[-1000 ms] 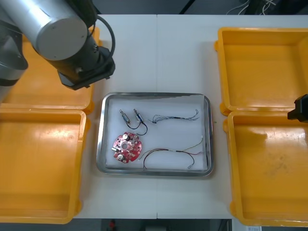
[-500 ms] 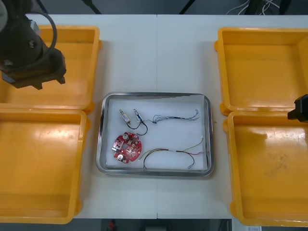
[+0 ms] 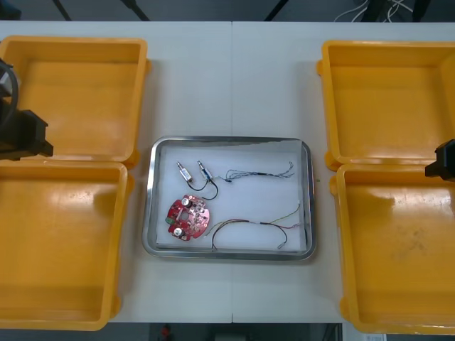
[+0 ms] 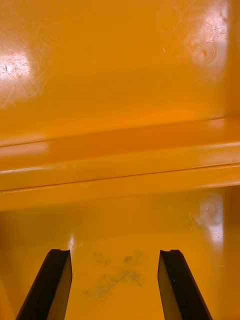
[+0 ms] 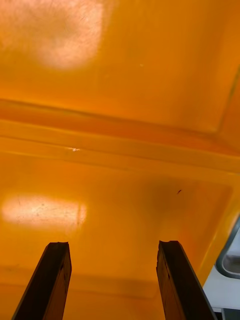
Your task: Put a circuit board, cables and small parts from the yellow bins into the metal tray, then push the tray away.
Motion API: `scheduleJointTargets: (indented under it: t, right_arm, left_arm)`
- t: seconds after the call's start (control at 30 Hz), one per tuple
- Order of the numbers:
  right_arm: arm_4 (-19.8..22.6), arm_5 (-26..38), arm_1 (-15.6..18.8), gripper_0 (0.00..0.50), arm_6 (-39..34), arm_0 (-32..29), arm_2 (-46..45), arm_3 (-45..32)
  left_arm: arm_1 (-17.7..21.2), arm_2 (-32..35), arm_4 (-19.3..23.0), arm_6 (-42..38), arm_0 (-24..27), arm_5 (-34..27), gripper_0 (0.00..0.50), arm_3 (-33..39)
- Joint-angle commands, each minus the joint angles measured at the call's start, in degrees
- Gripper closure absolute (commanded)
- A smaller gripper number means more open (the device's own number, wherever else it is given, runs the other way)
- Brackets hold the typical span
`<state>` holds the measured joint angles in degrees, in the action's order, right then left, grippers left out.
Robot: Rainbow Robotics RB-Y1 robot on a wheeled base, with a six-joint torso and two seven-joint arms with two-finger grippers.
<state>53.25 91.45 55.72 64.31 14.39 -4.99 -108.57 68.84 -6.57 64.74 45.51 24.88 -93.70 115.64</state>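
A light table (image 3: pixel 234 78) is seen, with the metal tray (image 3: pixel 148 199) centred between the yellow bins (image 3: pixel 135 99), long axis side to side. Circuit board (image 3: pixel 188 217), cables (image 3: pixel 245 222) and small metal parts (image 3: pixel 183 170) are loaded inside. Left gripper (image 5: pixel 114 245) and right gripper (image 4: pixel 115 251) are held spread and empty over bin seams. The left is perhaps nearer, as the tray's corner is glimpsed beside its finger.

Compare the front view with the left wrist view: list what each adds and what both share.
Front view adds the red circuit board, cables and small metal parts inside the metal tray, plus the right bins and parked right arm. Left wrist view adds the left jaws, open, above a bin floor. Both share the left yellow bins and the tray's corner.
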Motion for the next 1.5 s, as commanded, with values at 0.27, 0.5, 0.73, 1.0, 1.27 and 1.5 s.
scheduleJointTargets:
  t: [0.27,0.5,0.73,1.0,1.27,1.5]
  right_arm:
    - [0.36,-0.40,0.00,0.000,0.91,-0.24,0.33,-0.32]
    - [0.36,-0.40,0.00,0.000,0.91,-0.24,0.33,-0.32]
    - [0.36,-0.40,0.00,0.000,0.91,-0.24,0.33,-0.32]
    - [0.36,-0.40,0.00,0.000,0.91,-0.24,0.33,-0.32]
    - [0.01,1.36,-1.84,0.000,1.08,-2.96,3.32,0.47]
    - [0.36,8.66,0.53,0.000,1.43,1.34,4.55,-2.61]
  left_arm:
    - [4.37,12.10,1.09,7.32,-17.32,5.55,0.000,7.05]
    - [4.63,12.63,0.83,7.32,-20.83,8.18,0.000,8.20]
    - [4.81,12.63,0.12,7.32,-21.54,8.54,0.000,8.28]
    - [4.90,12.63,-1.11,7.32,-21.54,8.54,0.000,8.20]
    - [4.81,12.54,-1.02,7.23,-21.54,8.45,0.000,8.20]
    - [4.81,12.54,-1.02,7.23,-21.54,8.45,0.000,8.20]
